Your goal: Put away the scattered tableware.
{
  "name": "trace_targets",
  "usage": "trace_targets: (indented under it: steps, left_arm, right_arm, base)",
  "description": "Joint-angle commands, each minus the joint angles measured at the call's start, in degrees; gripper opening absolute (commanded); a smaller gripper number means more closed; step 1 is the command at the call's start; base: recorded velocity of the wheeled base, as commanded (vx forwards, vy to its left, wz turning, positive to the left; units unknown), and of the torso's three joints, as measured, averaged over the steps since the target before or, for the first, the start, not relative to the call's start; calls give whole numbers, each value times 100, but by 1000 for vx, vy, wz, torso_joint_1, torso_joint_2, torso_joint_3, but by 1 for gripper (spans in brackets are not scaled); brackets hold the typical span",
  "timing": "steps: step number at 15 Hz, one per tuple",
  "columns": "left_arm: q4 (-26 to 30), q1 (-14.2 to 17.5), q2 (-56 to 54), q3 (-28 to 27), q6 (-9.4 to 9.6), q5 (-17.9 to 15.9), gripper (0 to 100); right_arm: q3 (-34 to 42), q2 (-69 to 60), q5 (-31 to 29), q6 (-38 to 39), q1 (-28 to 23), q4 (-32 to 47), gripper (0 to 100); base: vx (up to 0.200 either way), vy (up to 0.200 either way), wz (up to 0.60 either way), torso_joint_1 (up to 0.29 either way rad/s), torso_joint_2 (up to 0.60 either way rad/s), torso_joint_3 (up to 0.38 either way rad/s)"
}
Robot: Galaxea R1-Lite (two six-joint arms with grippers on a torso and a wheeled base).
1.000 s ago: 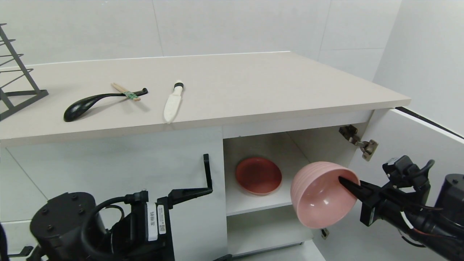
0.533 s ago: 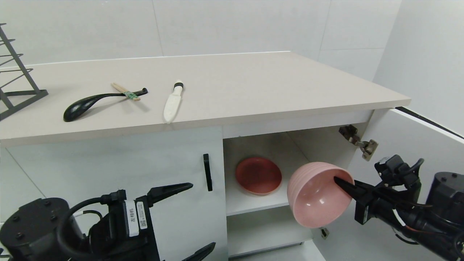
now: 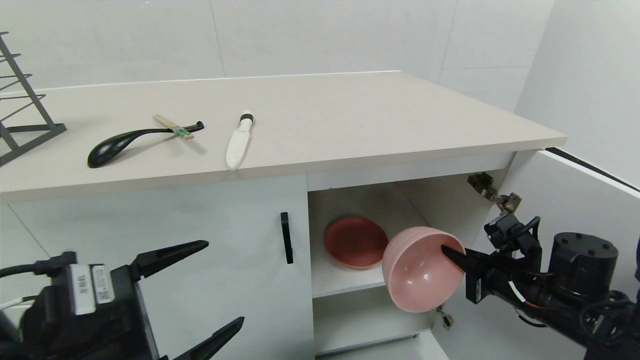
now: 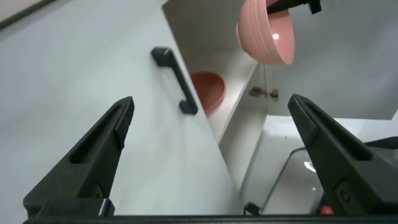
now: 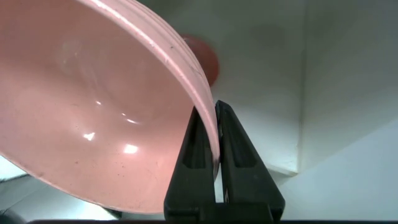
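The right gripper [image 3: 446, 249] was pinched shut on the rim of the pink bowl [image 3: 417, 272], one finger inside and the other outside the wall, with only the thickness of the rim between them. The bowl hung tipped on its side, its hollow facing away from the cabinet [image 3: 165, 215], just in front of the cabinet's open compartment. It was level with the front edge of the upper shelf [image 3: 345, 281]. From where I stood it looked to be held in the air and resting on nothing.

On that shelf, farther inside the cabinet, a red plate [image 3: 356, 241] lay flat, apart from the bowl. The cabinet's open door [image 3: 575, 190] stood swung wide on the bowl's side, with a metal hinge [image 3: 502, 200] showing at its upper corner.

The left gripper [image 3: 225, 281] was low in front of the cabinet's closed door [image 3: 125, 230], to the side of the black handle [image 3: 285, 237]. Its fingers were spread wide and nothing was held between them.

On the cabinet's countertop [image 3: 350, 115] lay a black ladle [image 3: 120, 142]. A pair of chopsticks [image 3: 172, 126] was crossed over its handle end. A sheathed knife [image 3: 238, 141] lay beside them, its tip at the counter's front edge. A dark wire rack [image 3: 22, 107] stood at the countertop's end farthest from the open door.
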Motion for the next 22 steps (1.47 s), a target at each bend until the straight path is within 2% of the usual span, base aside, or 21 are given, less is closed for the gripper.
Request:
trace_targets:
  steps: [1,2,3,4,5,6,7,8,11,13,15,17,19,22]
  left_arm:
    - [1323,337,-1821,-88,-373,49,100]
    - [1965,469,-2427,-211,-593,129,100]
    - [2273,548,-2665,-246,-716,208,100]
    - [3055,767,-3227,-229,-892,436,100]
    - [3608,891,-3667,-220,-918,550,100]
    - [4127,1022,-4194,-264,-1041,568,100]
    - [4479,1128,-4625,-316,-1287,577,100]
    - [4707,1224,-4950,-316,-1507,594,100]
    - [4777,1453,-5389,-141,-2140,955,100]
    - [4865,1453,-5583,0,-2192,1016,100]
    - [5208,1462,-5829,0,-2236,1095,100]
    - [5331,1462,-5925,0,-2245,1350,100]
    - [5727,1497,-6224,0,-2236,1552,100]
    - [6149,2033,-6470,0,-2236,1570,100]
  right_arm:
    - [-17,218,3,1,88,-8,0]
    - [-8,297,21,1,97,-8,0]
    - [-17,350,21,1,97,-8,0]
    - [-70,499,38,1,114,-8,0]
    - [-245,543,38,1,167,-8,0]
    - [-500,570,38,1,167,-8,0]
    - [-702,649,38,27,167,-8,0]
    - [-808,798,38,124,185,-8,0]
    - [-1168,1238,47,185,167,-8,0]
    - [-1643,1370,65,185,167,-8,0]
    - [-1924,1431,82,256,176,-8,0]
    - [-1994,1537,82,458,185,-8,0]
    - [-2179,1677,82,818,167,-8,0]
    - [-2522,1809,56,1389,220,-8,0]
  base:
    - [0,0,0,0,0,0]
    - [0,0,0,0,0,0]
    - [0,0,0,0,0,0]
    - [0,0,0,0,0,0]
    - [0,0,0,0,0,0]
    - [0,0,0,0,0,0]
    - [0,0,0,0,0,0]
    - [0,0,0,0,0,0]
    - [0,0,0,0,0,0]
    - [0,0,0,0,0,0]
    - [0,0,0,0,0,0]
    - [0,0,0,0,0,0]
    - [0,0,0,0,0,0]
    - [0,0,0,0,0,0]
